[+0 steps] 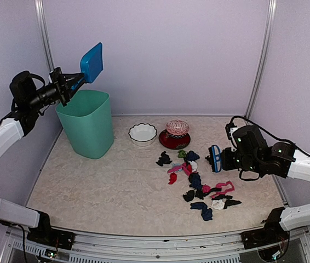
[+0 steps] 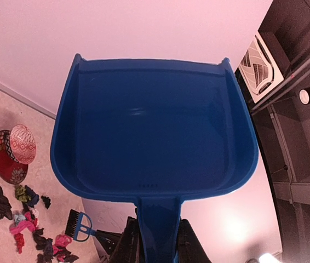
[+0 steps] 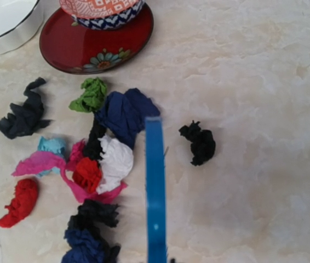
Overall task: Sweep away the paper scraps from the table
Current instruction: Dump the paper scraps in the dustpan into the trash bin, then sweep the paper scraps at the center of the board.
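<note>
The paper scraps (image 1: 196, 181), mostly black with pink, red, white, blue and green ones, lie scattered on the right half of the beige table (image 1: 116, 186). They also show in the right wrist view (image 3: 100, 164) and the left wrist view (image 2: 29, 230). My left gripper (image 1: 67, 86) is shut on the handle of the blue dustpan (image 1: 92, 61), held high above the teal bin; the pan (image 2: 155, 131) looks empty. My right gripper (image 1: 227, 159) is shut on the small blue hand brush (image 1: 215, 158), just right of the scraps. In the right wrist view the brush (image 3: 155, 192) shows between the pile and one black scrap (image 3: 199, 142).
A teal bin (image 1: 87, 123) stands at the rear left under the dustpan. A white bowl (image 1: 143, 133) and a red plate (image 1: 171, 143) bearing a patterned bowl (image 1: 177, 127) sit at the back, just behind the scraps. Walls close in the back and sides.
</note>
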`<move>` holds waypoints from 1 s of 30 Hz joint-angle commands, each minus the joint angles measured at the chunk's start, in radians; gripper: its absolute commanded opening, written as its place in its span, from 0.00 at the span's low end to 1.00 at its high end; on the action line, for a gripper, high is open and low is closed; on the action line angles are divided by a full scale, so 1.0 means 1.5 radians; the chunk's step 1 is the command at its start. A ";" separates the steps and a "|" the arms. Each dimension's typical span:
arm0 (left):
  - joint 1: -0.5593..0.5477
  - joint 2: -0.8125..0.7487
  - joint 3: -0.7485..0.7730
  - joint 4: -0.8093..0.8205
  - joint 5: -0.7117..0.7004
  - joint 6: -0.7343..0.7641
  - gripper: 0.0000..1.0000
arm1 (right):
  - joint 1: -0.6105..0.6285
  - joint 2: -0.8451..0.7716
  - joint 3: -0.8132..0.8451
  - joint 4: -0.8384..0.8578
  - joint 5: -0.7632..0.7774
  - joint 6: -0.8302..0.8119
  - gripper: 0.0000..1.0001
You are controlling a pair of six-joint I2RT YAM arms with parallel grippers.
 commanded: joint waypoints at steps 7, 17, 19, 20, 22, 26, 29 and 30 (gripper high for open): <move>0.007 0.001 0.059 -0.106 0.009 0.122 0.00 | -0.009 -0.014 -0.006 0.012 0.000 0.004 0.00; -0.008 0.007 0.091 -0.244 -0.024 0.276 0.00 | -0.010 -0.024 -0.012 0.000 -0.010 0.008 0.00; -0.031 0.006 0.112 -0.296 -0.045 0.337 0.00 | -0.010 -0.026 -0.008 -0.005 -0.014 0.008 0.00; -0.044 0.006 0.123 -0.326 -0.062 0.370 0.00 | -0.010 -0.027 -0.006 -0.005 -0.021 0.005 0.00; -0.071 0.004 0.137 -0.372 -0.091 0.420 0.00 | -0.010 -0.029 0.003 -0.002 -0.033 0.002 0.00; -0.139 -0.003 0.144 -0.425 -0.137 0.500 0.00 | -0.010 -0.027 0.016 0.028 -0.075 -0.008 0.00; -0.195 -0.012 0.145 -0.465 -0.196 0.557 0.00 | -0.010 -0.013 0.029 0.069 -0.119 -0.004 0.00; -0.212 -0.014 0.146 -0.475 -0.222 0.572 0.00 | -0.010 -0.006 0.033 0.087 -0.132 0.000 0.00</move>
